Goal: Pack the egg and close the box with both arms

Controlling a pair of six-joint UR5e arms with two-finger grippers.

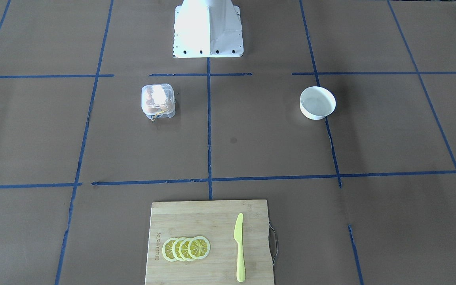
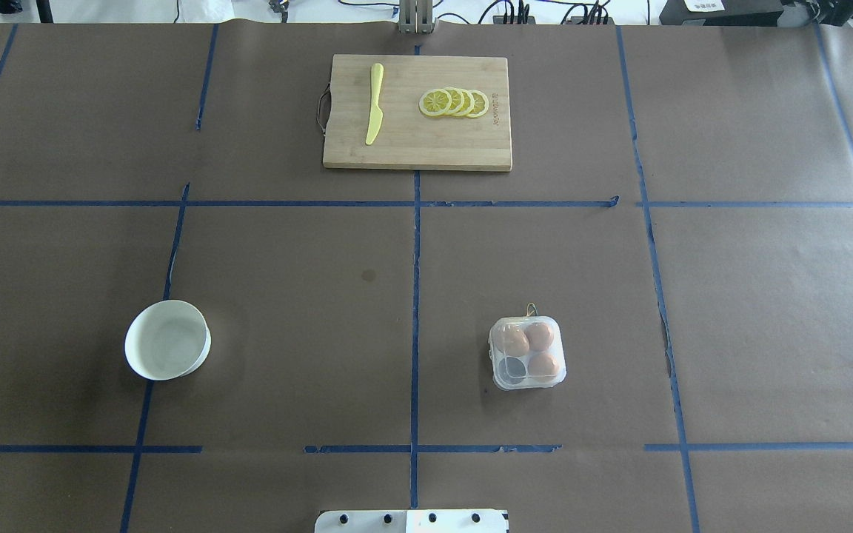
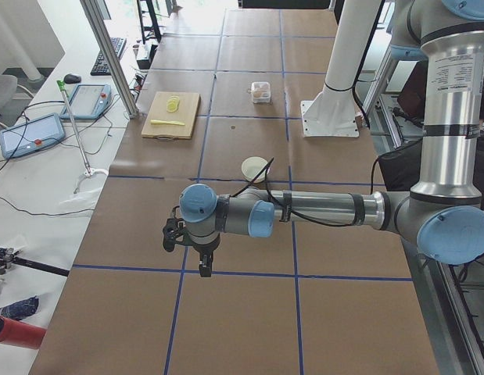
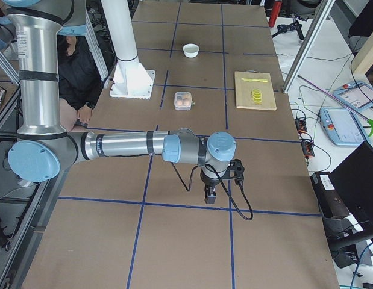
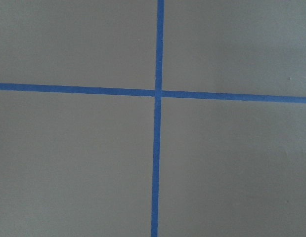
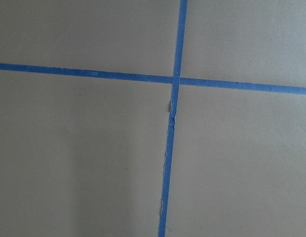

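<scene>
The box, a small clear plastic case, stands right of the centre tape line, and its clear lid seems to lie down over the cups. Inside it are three tan-brown eggs: one egg at the far left, one at the far right, one at the near right. The fourth cup looks dark and empty. My left gripper hangs well above bare paper at the table's left end, far from the box. My right gripper hangs likewise at the right end. I cannot tell whether either is open or shut.
A round white bowl sits on the left half. At the far middle, a wooden cutting board carries a yellow knife and several lemon slices. The white base block stands at the robot's edge. Both wrist views show only brown paper and blue tape.
</scene>
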